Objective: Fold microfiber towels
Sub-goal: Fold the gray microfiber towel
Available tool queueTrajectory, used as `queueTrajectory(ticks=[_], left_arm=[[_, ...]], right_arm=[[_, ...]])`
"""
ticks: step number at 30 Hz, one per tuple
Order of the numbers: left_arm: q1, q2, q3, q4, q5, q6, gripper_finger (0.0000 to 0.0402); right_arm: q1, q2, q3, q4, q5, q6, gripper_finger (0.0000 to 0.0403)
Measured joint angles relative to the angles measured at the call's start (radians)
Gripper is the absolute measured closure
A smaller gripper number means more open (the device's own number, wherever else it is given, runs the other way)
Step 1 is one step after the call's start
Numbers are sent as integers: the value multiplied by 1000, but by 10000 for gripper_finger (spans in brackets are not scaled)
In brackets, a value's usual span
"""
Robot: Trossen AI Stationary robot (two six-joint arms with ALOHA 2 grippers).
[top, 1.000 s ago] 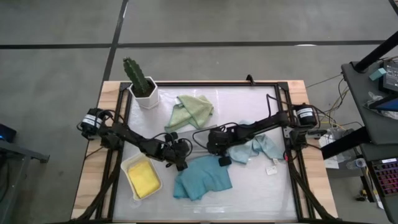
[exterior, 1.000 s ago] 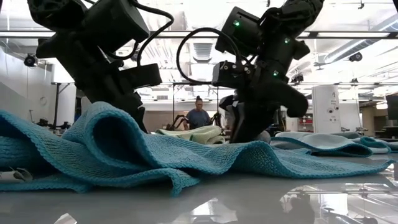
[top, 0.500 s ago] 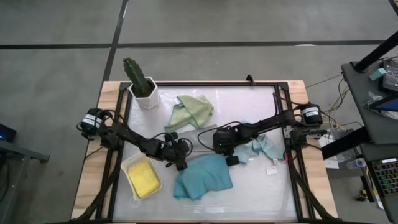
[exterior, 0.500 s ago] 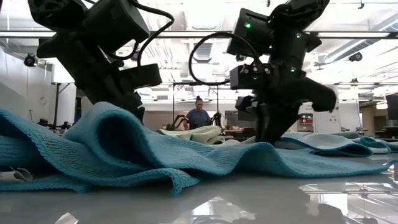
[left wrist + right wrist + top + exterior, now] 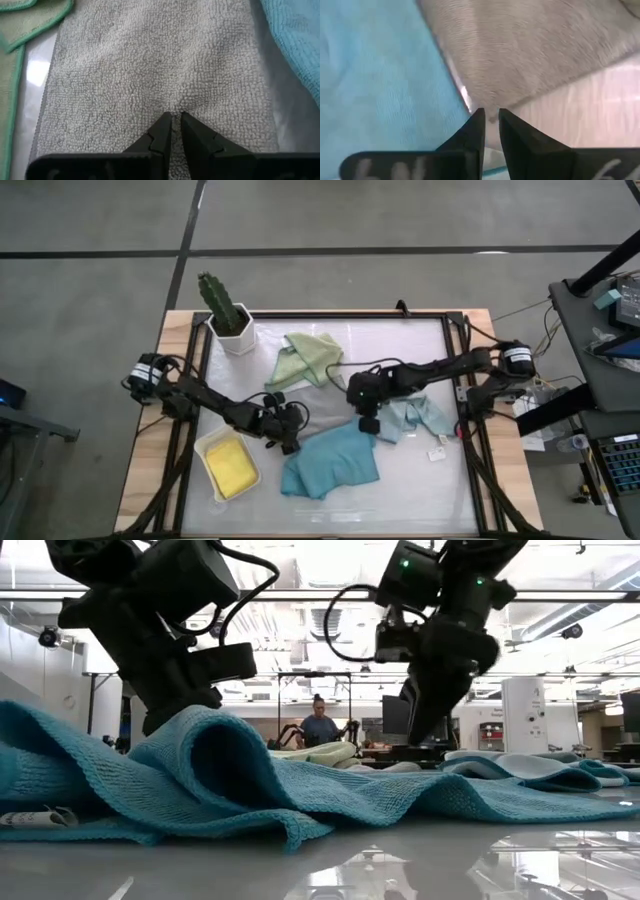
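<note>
A potted cactus (image 5: pixel 222 304) in a white hexagonal pot stands at the desk's (image 5: pixel 400 490) far left corner. A white tray (image 5: pixel 209 451) lies near the left edge. A person (image 5: pixel 318 726) sits in the background.

Both arms are matte black, built of slim jointed links running from silver-capped, drum-shaped motors at the table's side edges. Black cables loop loosely over each wrist. The left gripper (image 5: pixel 289 446) and the right gripper (image 5: pixel 367 423) end in paired dark wedge-shaped fingers (image 5: pixel 163 131). Small green lights glow on the right arm's wrist housing.
</note>
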Motion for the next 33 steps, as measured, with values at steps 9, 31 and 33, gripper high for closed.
queueTrajectory(ticks=[9,31,33], left_arm=[[1,-1,0,-9,-2,5,371],[1,-4,0,-10,-7,5,371],[1,-4,0,-10,-7,5,371]], right_arm=[[-98,34,0,79,-14,187,245],[-180,213,6,351,-170,291,96],[-180,223,5,390,-211,292,100]])
